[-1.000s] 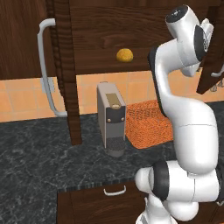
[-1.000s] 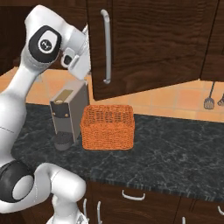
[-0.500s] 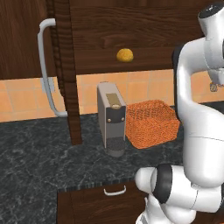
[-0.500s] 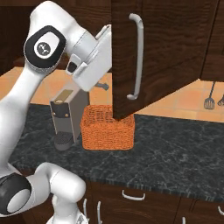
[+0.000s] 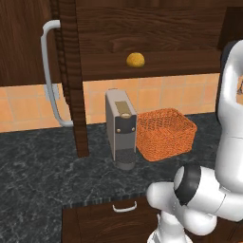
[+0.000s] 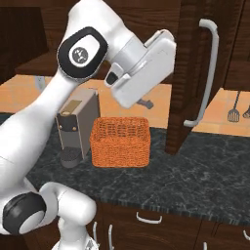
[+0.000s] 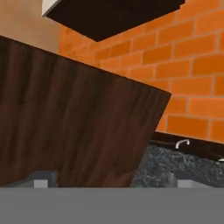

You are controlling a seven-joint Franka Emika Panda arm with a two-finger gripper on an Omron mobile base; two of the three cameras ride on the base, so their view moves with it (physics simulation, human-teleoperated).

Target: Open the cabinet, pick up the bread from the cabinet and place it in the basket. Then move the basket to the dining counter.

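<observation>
A brick-orange backsplash runs behind a black speckled desk (image 5: 42, 171), and above it hangs the cabinet (image 5: 156, 38), both of its doors swung out wide. The landmark here is the coffee machine (image 5: 121, 126) standing at the middle of the desk. The bread (image 5: 135, 60) sits on the cabinet's bottom shelf, directly above the coffee machine and a little toward the basket side, near the shelf's front edge. The basket (image 6: 120, 141) stands on the desk just beside the coffee machine, nearly touching it, with its open top almost under the bread.

The hand (image 6: 146, 66) is up at shelf height, past the basket from the coffee machine, close against the inner face of the right door (image 6: 188, 73). In the hand view that door panel lies right ahead of the jaws, which stand apart with nothing between them. The bread therefore seems to lie off to the hand's side, back toward the coffee machine and deeper in. It is round, so no grip axis matters. Swinging there looks free between the doors; the shelf lip and the right door are the edges to mind.
</observation>
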